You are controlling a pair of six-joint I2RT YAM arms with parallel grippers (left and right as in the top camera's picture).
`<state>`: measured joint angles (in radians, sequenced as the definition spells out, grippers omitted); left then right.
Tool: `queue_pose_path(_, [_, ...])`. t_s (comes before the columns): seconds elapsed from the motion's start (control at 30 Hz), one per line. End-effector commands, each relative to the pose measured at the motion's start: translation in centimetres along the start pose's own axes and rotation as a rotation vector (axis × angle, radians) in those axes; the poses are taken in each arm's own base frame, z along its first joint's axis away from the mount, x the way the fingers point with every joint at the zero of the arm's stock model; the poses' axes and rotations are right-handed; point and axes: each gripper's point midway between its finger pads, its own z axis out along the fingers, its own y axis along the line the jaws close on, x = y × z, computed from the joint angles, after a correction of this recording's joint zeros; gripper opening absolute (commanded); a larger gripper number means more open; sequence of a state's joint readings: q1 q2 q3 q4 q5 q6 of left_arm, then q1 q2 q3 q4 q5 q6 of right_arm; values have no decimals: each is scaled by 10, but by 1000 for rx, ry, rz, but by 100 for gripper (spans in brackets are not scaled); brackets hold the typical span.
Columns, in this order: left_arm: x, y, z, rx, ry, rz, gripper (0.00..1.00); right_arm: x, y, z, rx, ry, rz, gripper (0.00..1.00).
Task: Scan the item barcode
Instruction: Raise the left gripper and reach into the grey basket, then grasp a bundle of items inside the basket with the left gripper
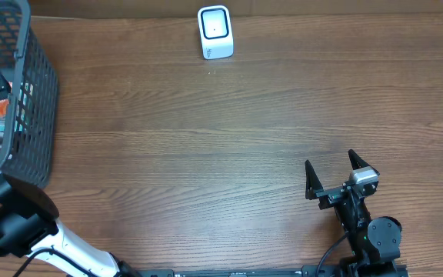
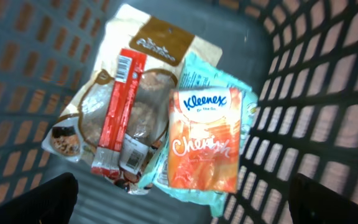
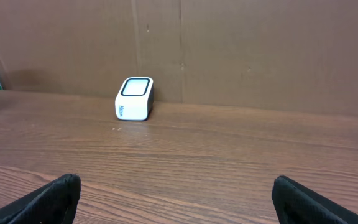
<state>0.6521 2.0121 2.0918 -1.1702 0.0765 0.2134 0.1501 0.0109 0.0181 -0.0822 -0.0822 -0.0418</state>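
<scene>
**Both grippers wide open, goods lying in the basket**

The wooden table (image 1: 206,154) fills the overhead view, with brown cardboard walls behind it. A dark grey plastic basket (image 1: 33,92) stands at its far left corner, cut off by the frame edge. The left arm (image 1: 14,219) reaches up toward the basket from the lower left. Its hand end is hard to make out from above.

The left gripper (image 2: 182,186) hangs over the inside of the basket. Its fingers are spread far apart at the two bottom corners of its own camera view, holding and touching nothing.

The goods lie in a loose overlapping pile on the basket floor:

- At the bottom is a pale snack bag (image 2: 148,43) with a brown label. Its writing is too blurred to read.
- A teal packet (image 2: 241,81) peeks out from under the others on the right, mostly covered.
- On top of it lies an orange tissue pack (image 2: 205,140) marked "Kleenex", with a larger white word below that is smeared.
- A long red stick packet (image 2: 118,112) lies lengthwise across the snack bag, just beside the tissue pack. Its print is unreadable.
- A small white label (image 2: 132,155) sits near its lower end, too blurred to tell whether it carries a barcode.

The right gripper (image 1: 330,161) sits over bare table at the lower right, fingers apart and holding nothing. It faces the scanner (image 1: 214,32) and is well apart from it.

The scanner is a small white box with a dark-rimmed window, standing at the far edge of the table by the cardboard wall. A small blue mark on its side is illegible from the right wrist view (image 3: 134,98).
</scene>
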Motion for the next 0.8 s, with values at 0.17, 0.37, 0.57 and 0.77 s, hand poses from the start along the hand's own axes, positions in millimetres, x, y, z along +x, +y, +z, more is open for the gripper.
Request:
queue_pose_path(0.17, [20,-14,48,89,118,66,100,2,0,0,0,-3,-5,100])
queue_pose_path(0.37, [30,-15,72,103,170,67,100,2,0,0,0,-3,-5,100])
queue_pose_path(0.57, [41,-14,96,116,217,59,100,2,0,0,0,-3,-5,100])
queue_pose_path(0.77, [54,-15,118,130,274,52,100,2,0,0,0,-3,-5,100])
